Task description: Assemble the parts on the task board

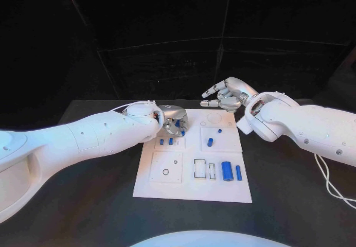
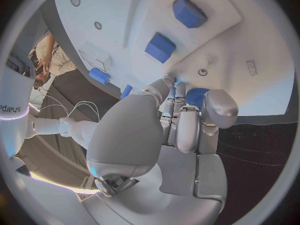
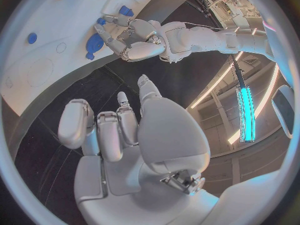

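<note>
Two blue cylinders (image 1: 232, 172) lying on the near right of the white board (image 1: 193, 193) on the black table (image 1: 89, 211), left robot hand (image 1: 173, 119) curled over the board's far left corner, fingers closed on a small blue part (image 2: 195, 96), right robot hand (image 1: 226, 94) raised beyond the far edge, fingers loosely curled, holding nothing.

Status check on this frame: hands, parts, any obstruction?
Left hand pinching a blue part at the task board far corner. Right hand raised, holding nothing. No obstruction seen.
</note>
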Robot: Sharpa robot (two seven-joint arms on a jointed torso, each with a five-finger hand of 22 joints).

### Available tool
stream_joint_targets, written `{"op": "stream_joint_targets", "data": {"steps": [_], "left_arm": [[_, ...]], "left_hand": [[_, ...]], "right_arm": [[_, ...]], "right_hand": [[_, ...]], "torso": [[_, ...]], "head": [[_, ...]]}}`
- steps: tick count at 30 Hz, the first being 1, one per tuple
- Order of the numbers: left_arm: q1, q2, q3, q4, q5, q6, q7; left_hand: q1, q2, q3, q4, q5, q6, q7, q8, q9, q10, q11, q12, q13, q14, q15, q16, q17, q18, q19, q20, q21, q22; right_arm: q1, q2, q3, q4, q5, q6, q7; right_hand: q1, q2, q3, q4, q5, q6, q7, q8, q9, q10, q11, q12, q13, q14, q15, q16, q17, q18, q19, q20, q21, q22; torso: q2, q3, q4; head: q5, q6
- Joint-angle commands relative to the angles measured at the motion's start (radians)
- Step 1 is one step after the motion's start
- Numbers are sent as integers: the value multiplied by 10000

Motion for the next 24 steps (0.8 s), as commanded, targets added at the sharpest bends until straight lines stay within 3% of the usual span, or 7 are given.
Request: {"op": "stream_joint_targets", "data": {"steps": [1, 17, 24], "left_arm": [[-40, -8, -25, 18, -45, 244, -121], [-47, -3, -24, 154, 3, 311, -159], [-49, 4, -23, 105, 12, 375, -311]], "left_hand": [[-119, -57, 31, 23, 6, -95, 41, -101, -43, -62, 89, -107, -53, 81, 21, -9, -52, -89, 67, -6, 59, 14], [-178, -106, 16, 25, 7, -106, 38, -190, -87, -57, 99, -186, -72, 85, 35, -16, -99, -94, 81, 12, 92, 57], [86, 146, 361, -134, 11, 206, -23, -191, -94, 356, -9, -160, -37, 133, -59, 20, -92, -127, 177, -38, 319, 305]], "right_arm": [[17, 2, 6, 20, 27, 32, 89], [17, 15, 6, 14, 27, 36, 90], [18, 12, 6, 17, 27, 39, 87]], "right_hand": [[-8, 112, -53, 10, 25, -73, -19, 49, -14, -18, -12, -32, 471, 731, -94, -29, 1281, 109, -54, 16, -45, -5], [-3, 122, -59, 14, 24, -74, -19, 52, -14, -16, -12, -28, 474, 729, -94, -34, 1272, 109, -53, 15, -47, -7], [-3, 122, -59, 14, 24, -74, -19, 52, -14, -16, -12, -28, 474, 729, -94, -34, 1272, 109, -53, 15, -47, -7]], "torso": [[3, -1, 0], [7, -3, -1], [4, -3, -7]], "head": [[9, -2], [12, -4], [-5, -8]]}}
